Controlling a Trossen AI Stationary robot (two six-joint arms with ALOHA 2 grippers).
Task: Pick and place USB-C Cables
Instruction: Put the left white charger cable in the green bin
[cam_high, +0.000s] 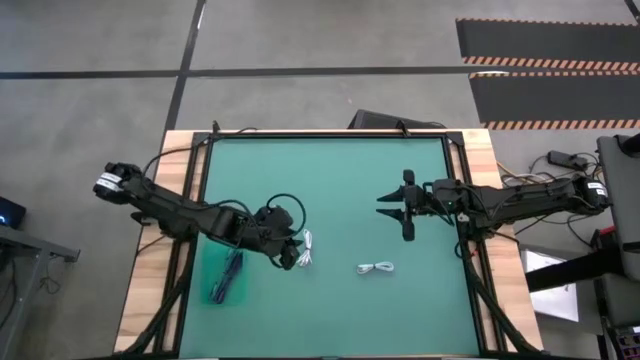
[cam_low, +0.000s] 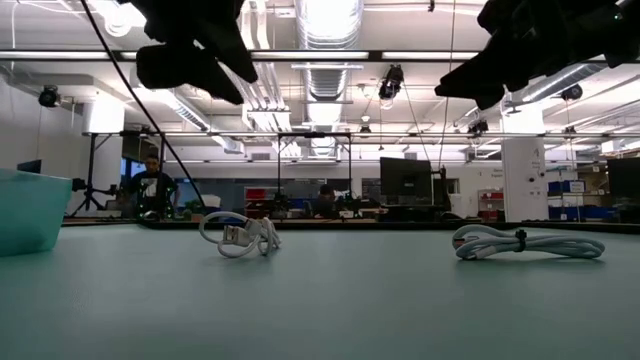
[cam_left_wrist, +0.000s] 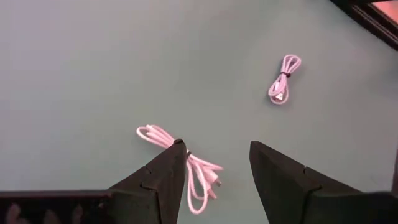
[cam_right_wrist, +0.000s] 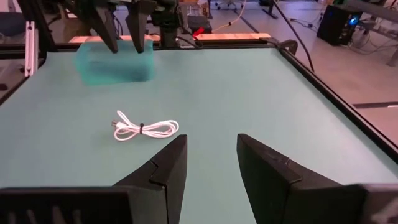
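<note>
**Left gripper poised over the first cable, nothing yet picked**

Nearest the lens in the left wrist view, the left gripper (cam_left_wrist: 214, 163) hangs with its fingers spread apart, one tip right over a white coiled cable (cam_left_wrist: 186, 165) on the green tabletop (cam_high: 340, 210). From above, that cable (cam_high: 306, 248) lies just off the gripper's tip toward 3 o'clock. The second cable (cam_high: 376, 268) lies further on toward 4 o'clock, well apart from the first. A translucent teal bin (cam_high: 226, 272) sits at about 8 o'clock from the left gripper, holding something dark.

The right gripper (cam_high: 395, 208) waits above the tabletop's right half, fingers spread and empty, the second cable at its 7 o'clock.

The step in hand looks like the approach to the first pick. The next move calls for centring the bundle between the fingers, descending, closing, then carrying it, probably to the bin.
</note>
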